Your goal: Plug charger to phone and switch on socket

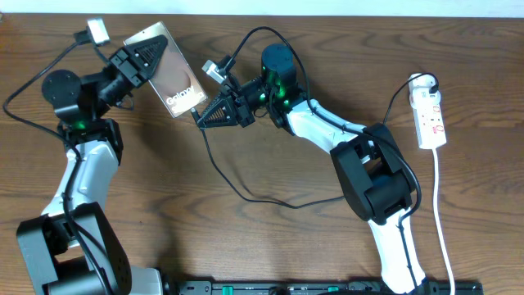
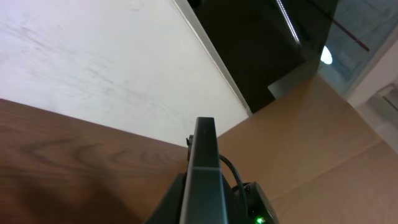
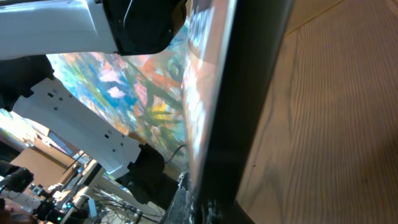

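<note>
From above, the left gripper (image 1: 151, 56) was squeezed tight on the top end of the phone (image 1: 176, 82) in the upper left of the frame. The right gripper (image 1: 205, 116) was pinched on the tip of the charger (image 1: 204, 139) right at the phone's bottom end, and the socket (image 1: 431, 115) lay far off at the right edge of the table (image 1: 246, 254). In the left wrist view the phone (image 2: 205, 174) stood thin and edge-on at the bottom middle. In the right wrist view the phone (image 3: 249, 93) filled the middle as a dark slanted edge with bright colours shining on it.
</note>
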Controlling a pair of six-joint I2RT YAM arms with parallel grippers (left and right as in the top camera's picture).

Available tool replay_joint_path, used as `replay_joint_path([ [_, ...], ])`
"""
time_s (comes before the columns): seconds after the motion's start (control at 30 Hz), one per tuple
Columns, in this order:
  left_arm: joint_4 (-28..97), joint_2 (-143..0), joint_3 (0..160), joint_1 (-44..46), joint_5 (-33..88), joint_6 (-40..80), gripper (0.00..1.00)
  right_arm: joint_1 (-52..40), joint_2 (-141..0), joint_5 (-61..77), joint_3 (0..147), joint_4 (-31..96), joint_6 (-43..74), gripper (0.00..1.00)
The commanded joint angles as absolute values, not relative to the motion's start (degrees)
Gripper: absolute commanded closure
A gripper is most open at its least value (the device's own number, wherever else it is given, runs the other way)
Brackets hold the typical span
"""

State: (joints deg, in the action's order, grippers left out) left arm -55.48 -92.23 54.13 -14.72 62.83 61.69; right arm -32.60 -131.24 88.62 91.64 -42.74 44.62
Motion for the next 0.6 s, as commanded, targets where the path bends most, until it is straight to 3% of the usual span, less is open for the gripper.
replay_joint_path([
  [0.0,-55.8,-91.7,55.5,-12.6,65.9,62.6,0.92,-32.6,-131.0,84.4,91.8,-43.1,45.9,0.99],
  [0.57,-55.8,-91.7,55.5,-12.6,63.4,62.6,0.93,-32.6,-131.0,84.7,91.8,-43.1,46.3,0.99],
])
